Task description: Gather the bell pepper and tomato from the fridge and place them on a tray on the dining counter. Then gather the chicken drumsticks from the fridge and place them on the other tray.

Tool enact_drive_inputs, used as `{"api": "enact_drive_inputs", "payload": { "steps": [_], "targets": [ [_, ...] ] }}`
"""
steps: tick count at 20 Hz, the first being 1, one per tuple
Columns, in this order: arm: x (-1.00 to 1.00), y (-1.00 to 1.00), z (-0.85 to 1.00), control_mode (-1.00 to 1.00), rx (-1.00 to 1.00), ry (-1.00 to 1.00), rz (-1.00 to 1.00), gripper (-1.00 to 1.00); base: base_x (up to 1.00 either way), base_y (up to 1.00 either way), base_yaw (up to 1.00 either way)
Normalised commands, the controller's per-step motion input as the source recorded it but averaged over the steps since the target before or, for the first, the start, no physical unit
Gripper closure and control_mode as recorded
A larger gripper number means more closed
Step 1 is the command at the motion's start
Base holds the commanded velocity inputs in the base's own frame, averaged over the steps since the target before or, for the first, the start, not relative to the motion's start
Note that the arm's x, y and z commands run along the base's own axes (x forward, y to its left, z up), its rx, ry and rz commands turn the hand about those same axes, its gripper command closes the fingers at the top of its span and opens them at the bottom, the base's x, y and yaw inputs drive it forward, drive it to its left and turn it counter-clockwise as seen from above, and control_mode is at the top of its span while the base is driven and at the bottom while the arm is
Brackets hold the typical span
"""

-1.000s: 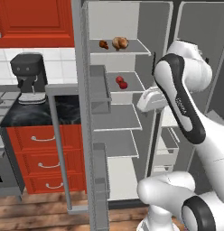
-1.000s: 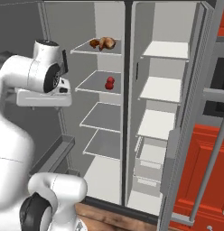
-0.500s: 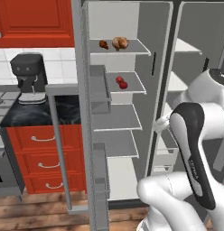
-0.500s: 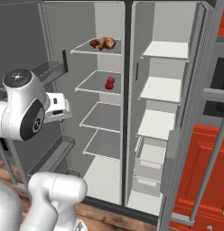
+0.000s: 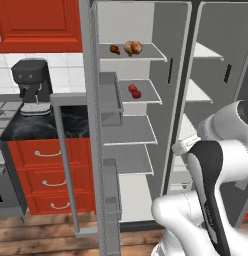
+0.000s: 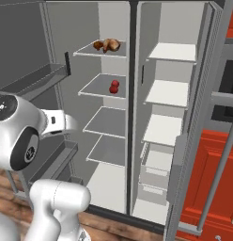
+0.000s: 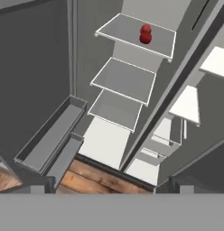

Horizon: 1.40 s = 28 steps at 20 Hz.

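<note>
Two red lumps [image 7: 145,34], kind unclear

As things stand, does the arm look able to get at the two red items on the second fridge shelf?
Probably yes: the fridge doors stand open, and the two red items sit exposed near the shelf front with nothing before them. The arm is folded low, so it would have to rise and extend.

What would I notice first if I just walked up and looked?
The big grey fridge with both doors wide open. Two chicken drumsticks sit on its top left shelf, and small red vegetables on the shelf below. The bulky white robot arm is folded low in front.
</note>
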Motion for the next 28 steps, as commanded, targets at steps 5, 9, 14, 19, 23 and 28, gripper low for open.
{"api": "enact_drive_inputs", "payload": {
  "steps": [5,9,14,19,23,28],
  "targets": [
    [0.00,0.00,0.00,-1.00,0.00,0.00,-0.06,-1.00,0.00,0.00,0.00],
    [0.24,-0.16,0.00,-1.00,0.03,0.01,0.00,-1.00,0.00,0.00,0.00],
    [0.00,0.00,0.00,1.00,0.00,0.00,0.00,-1.00,0.36,-0.40,0.00],
    [0.00,0.00,0.00,1.00,0.00,0.00,0.00,-1.00,0.48,-0.20,-0.01],
    [0.00,0.00,0.00,1.00,0.00,0.00,0.00,-1.00,0.59,-0.08,-0.04],
    [0.00,0.00,0.00,1.00,0.00,0.00,0.00,-1.00,0.58,-0.07,-0.09]
  ]
}}
